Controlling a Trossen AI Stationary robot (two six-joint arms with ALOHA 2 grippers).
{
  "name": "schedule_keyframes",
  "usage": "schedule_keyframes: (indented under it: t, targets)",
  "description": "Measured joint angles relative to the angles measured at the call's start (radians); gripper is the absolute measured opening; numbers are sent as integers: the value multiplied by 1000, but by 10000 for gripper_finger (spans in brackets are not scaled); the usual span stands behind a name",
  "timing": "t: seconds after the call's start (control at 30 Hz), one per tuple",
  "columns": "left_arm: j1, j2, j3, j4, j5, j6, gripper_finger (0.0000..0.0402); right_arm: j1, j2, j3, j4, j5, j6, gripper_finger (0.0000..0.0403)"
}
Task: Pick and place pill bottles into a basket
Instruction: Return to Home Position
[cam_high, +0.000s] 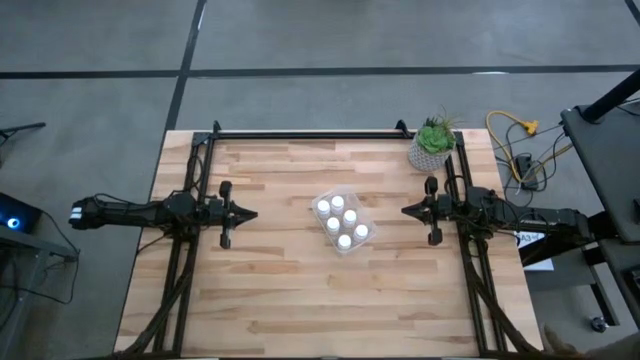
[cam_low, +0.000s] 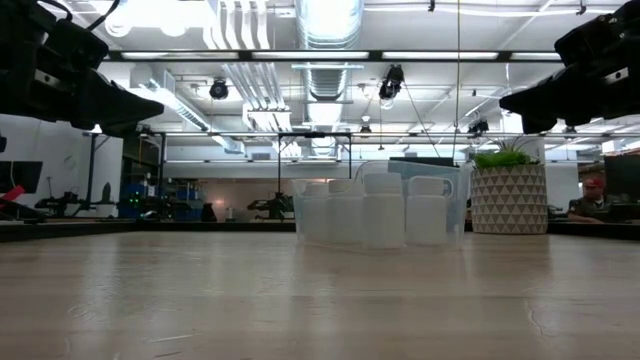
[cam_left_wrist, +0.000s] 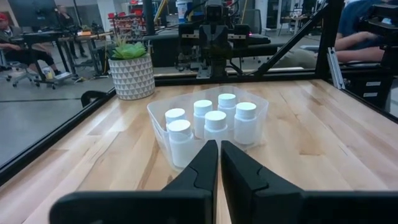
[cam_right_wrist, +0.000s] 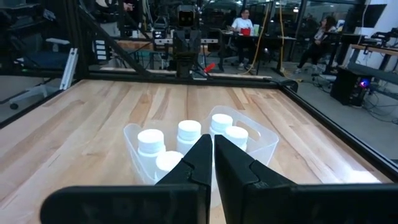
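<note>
Pill bottles (cam_high: 342, 220), all six, stand upright inside the clear plastic tub (cam_left_wrist: 157, 124), caps up and packed close together. Left gripper (cam_high: 250, 213) hangs in the air well off the tub's left side, pointing at it, fingers narrowed almost together and holding nothing. Right gripper (cam_high: 406, 210) faces the tub from its right side, fingers likewise drawn together and empty. Potted plant (cam_high: 432, 143) stands beyond the tub, on the right arm's side
</note>
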Motion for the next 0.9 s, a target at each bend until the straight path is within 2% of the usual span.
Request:
schedule_keyframes:
  t: [0.63,0.9]
  targets:
    - [0,0,0,1,1,48,1,0,0,0,-6,11,144,8]
    - [0,-2,0,4,1,49,1,0,0,0,-6,11,130,8]
